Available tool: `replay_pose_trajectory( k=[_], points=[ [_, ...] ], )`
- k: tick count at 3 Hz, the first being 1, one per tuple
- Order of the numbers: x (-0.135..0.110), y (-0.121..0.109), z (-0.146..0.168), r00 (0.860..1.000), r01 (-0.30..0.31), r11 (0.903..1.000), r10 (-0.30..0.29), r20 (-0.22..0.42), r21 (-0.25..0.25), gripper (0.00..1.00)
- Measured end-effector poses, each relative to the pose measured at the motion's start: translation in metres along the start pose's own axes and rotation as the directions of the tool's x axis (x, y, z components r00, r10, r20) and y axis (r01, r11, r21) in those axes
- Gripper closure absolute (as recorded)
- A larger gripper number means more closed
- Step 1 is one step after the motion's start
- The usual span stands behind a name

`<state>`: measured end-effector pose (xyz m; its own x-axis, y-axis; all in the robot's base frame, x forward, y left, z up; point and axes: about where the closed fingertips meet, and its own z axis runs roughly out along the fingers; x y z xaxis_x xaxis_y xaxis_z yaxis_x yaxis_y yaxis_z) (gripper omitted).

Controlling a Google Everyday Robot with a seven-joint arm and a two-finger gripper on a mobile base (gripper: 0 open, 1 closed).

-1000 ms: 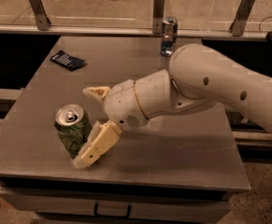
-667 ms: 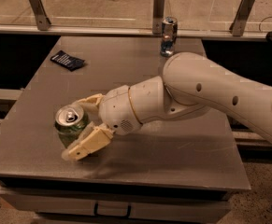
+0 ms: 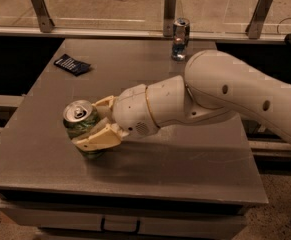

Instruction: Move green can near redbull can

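On my feed the grey table (image 3: 195, 159) fills most of the view, with a drawer front along its near edge and a rail with metal posts behind its far edge. The white arm (image 3: 235, 91) comes in from the right of the picture and reaches across the table's middle toward its near left part. At its end the gripper (image 3: 88, 123) sits low over the near-left area of the table, wrist lying almost level. Its two cream fingers (image 3: 99, 138) are closing around the green can (image 3: 77, 127): one crosses the can's near side low down, the other presses in from the far side. I read this as a grip still closing on the can. The can shows its silver top and pull tab and leans slightly. I cannot tell whether its base rests on the table or is just off it.

The redbull can (image 3: 180, 38) stands upright at the far edge of the table, just right of centre and close to a post (image 3: 169, 11). It is well apart from the green can. A small dark packet (image 3: 72, 65) lies flat near the far left corner.
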<state>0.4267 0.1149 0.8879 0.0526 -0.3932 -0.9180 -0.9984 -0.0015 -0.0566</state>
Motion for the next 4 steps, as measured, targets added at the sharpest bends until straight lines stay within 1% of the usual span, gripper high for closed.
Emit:
replay_pose_trajectory(
  k=[1, 2, 3, 4],
  points=[
    [-0.013, -0.025, -0.045, 0.999, 0.044, 0.9959, -0.042, -0.026, 0.079, 0.95],
    [-0.019, -0.027, -0.048, 0.998, 0.055, 0.9947, -0.053, -0.023, 0.087, 1.0],
    [-0.019, -0.027, -0.047, 0.998, 0.055, 0.9947, -0.053, -0.023, 0.086, 1.0],
    [-0.022, -0.037, -0.069, 0.996, 0.086, 0.9839, -0.08, -0.044, 0.156, 1.0]
  ],
)
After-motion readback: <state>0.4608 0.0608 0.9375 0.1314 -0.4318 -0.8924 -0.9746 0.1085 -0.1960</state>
